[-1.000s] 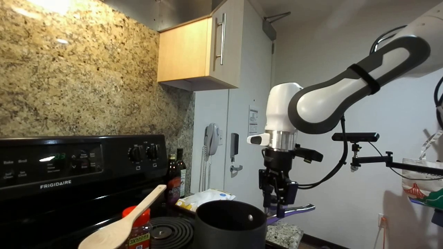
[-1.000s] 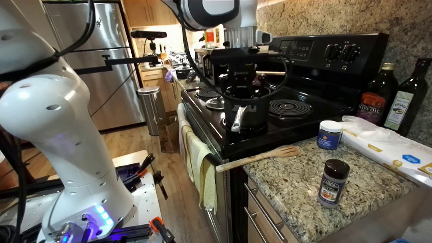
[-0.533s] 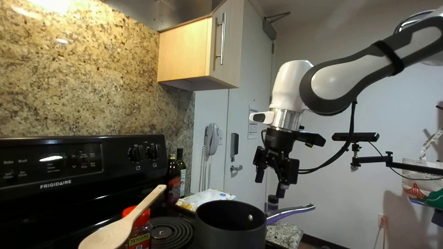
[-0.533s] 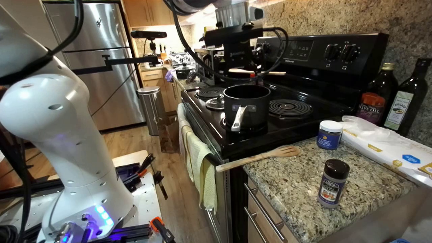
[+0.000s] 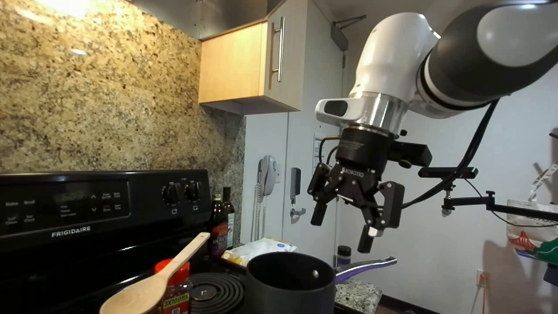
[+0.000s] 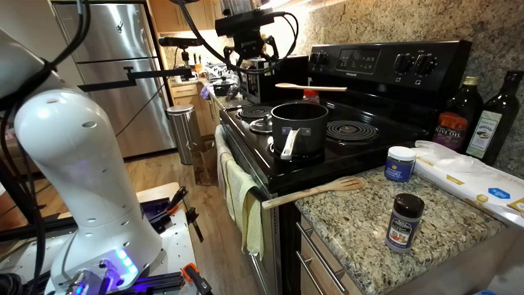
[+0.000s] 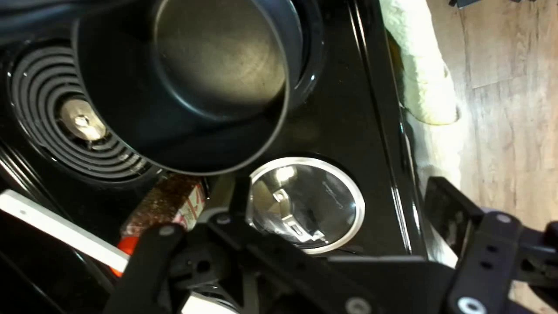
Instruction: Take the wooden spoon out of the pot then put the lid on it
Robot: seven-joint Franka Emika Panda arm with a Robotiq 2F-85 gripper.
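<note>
My gripper [image 5: 341,231] hangs above the stove [image 7: 340,122], its jaws spread wide and holding nothing. The wooden spoon [image 5: 152,285] is out of the pot [image 6: 307,145] and seems to lie across the red-capped jar [image 5: 178,291], though I can't make out the contact. In the wrist view I see the lid [image 7: 311,203] on the stove, just beside the pot.

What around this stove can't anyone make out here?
Wooden spoon: bowl tip cut off by the bottom edge in an exterior view; partly covered by the gripper in the wrist view.
Lid: partly hidden behind the pot in an exterior view.
Lid lettering: too small to read in the wrist view.
Stove display: too blurred to read in an exterior view.
</note>
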